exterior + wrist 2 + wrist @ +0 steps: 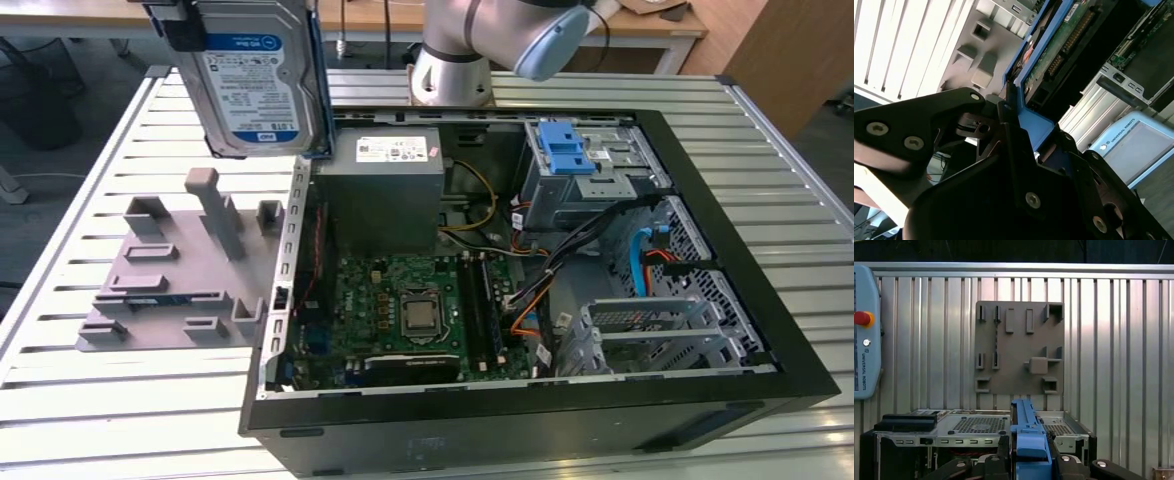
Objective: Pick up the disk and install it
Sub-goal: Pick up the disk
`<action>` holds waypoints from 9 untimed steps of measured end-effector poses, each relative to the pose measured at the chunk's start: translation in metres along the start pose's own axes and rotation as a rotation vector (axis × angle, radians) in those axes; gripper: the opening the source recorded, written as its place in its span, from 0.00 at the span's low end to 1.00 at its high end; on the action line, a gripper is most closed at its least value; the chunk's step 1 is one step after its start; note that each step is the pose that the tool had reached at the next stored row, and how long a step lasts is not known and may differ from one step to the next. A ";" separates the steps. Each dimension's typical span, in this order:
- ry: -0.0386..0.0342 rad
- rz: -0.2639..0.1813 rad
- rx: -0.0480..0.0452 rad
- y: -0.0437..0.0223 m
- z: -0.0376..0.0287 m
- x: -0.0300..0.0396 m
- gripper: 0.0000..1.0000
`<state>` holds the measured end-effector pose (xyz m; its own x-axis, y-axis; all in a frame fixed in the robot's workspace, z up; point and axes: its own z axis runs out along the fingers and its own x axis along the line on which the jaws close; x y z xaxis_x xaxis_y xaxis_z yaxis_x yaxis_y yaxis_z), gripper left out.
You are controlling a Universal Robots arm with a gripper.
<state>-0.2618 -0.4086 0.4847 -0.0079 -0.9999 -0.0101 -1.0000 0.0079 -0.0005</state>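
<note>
**Item: the disk [254, 80]** — a hard drive in bare silver metal with a white-and-blue label turned to the camera and blue plastic rails along its long sides. In the second wrist view its green circuit-board underside shows.

**Location:** upper left of the exterior view, lifted off the slatted table [107, 420]. Its lower corner is just above the left wall of the open computer case [534, 425].

**Holder:** the gripper [1028, 460]. In both wrist views its black fingers [1001, 462] press from either side on the blue rail, so they read as clamped on the disk rather than apart.

**Key relation:** the disk hangs straight down from the gripper, long axis upright and the flat faces vertical. The drive cage [587, 175] with its blue latch [563, 150] sits at the upper right of the exterior view — well apart from the disk, across the width of the case.

**Between the two:** the grey power supply [380, 195] and, nearer the frame's centre, the motherboard [400, 310].

**Also present:** a grey fixture plate [167, 280] with raised blocks, lying on the table in the left of the exterior view, with a thin memory stick seated in it.

**Status, as judged:** pick-up done, installation not yet made.
</note>
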 end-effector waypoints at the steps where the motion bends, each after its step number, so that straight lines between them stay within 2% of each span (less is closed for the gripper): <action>1: 0.0001 0.000 0.0000 -0.0010 0.0000 0.0016 0.37; 9: 0.0001 0.000 -0.0002 -0.0176 0.0000 0.0100 0.37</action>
<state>-0.2442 -0.4187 0.4846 -0.0078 -0.9999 -0.0100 -1.0000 0.0078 -0.0003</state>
